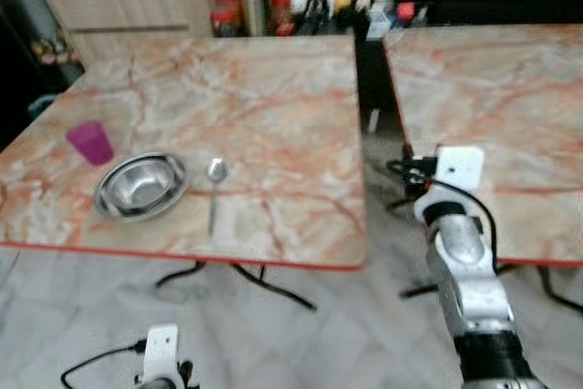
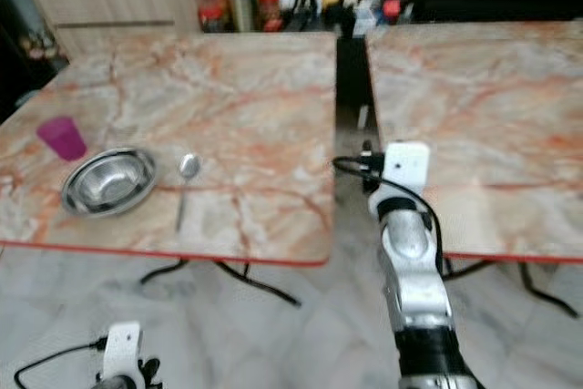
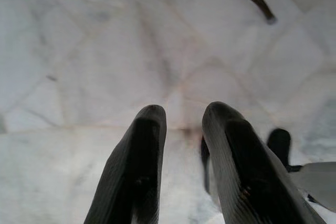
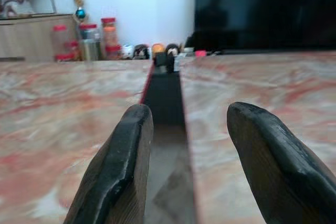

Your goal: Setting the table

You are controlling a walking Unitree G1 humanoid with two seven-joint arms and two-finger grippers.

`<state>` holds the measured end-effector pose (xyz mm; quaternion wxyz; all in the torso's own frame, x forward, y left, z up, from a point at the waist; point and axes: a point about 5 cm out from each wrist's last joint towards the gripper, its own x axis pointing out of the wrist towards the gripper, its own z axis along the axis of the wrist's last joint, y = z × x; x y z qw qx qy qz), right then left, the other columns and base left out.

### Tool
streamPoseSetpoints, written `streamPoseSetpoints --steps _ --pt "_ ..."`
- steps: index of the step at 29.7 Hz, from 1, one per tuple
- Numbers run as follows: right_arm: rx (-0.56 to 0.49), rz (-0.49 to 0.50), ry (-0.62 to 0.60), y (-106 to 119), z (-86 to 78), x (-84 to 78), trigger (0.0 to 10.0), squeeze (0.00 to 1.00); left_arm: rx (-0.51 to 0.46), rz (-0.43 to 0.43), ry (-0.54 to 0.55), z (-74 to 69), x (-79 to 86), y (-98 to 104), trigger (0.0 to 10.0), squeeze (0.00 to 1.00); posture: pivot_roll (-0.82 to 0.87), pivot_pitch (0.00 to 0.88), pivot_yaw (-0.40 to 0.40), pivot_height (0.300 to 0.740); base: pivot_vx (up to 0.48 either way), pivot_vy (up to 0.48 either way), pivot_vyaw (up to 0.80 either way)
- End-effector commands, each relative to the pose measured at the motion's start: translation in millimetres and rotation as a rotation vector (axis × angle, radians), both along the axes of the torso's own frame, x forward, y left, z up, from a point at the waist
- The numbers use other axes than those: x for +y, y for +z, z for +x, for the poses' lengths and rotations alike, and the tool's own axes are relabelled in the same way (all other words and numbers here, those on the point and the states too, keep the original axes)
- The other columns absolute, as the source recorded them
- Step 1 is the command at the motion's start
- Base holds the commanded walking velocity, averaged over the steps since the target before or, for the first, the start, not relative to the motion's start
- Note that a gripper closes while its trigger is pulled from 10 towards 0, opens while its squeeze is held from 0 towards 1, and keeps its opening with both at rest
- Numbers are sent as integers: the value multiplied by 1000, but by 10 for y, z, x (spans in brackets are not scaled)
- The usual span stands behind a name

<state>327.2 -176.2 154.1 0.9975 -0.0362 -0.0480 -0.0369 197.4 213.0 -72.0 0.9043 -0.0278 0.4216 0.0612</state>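
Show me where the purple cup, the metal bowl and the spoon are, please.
purple cup (image 1: 90,142): left eye view, on its side wall.
metal bowl (image 1: 141,185): left eye view, on its inner bottom.
spoon (image 1: 216,170): left eye view, on its head.

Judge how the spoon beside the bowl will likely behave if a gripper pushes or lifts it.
The spoon looks like thin shiny metal, so probably stiff, light and slippery. It lies flat on the smooth marble table, so a push would likely slide or spin it, not roll it. Being so low, it may be hard to pinch.
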Motion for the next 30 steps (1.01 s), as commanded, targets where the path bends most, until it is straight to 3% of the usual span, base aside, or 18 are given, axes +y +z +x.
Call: streamPoseSetpoints --steps 1,20,30 --pt "-4 9 30 16 6 100 10000 0 22 23 -8 -47 65 -13 10000 0 -65 57 67 740 0 -420 0" --pt "5 9 28 10 25 104 10000 0 12 24 5 -3 96 15 10000 0 -58 81 68 740 0 -408 0" --pt "9 -6 24 20 41 75 10000 0 -7 13 27 14 98 27 10000 0 -61 79 63 740 0 0 0"
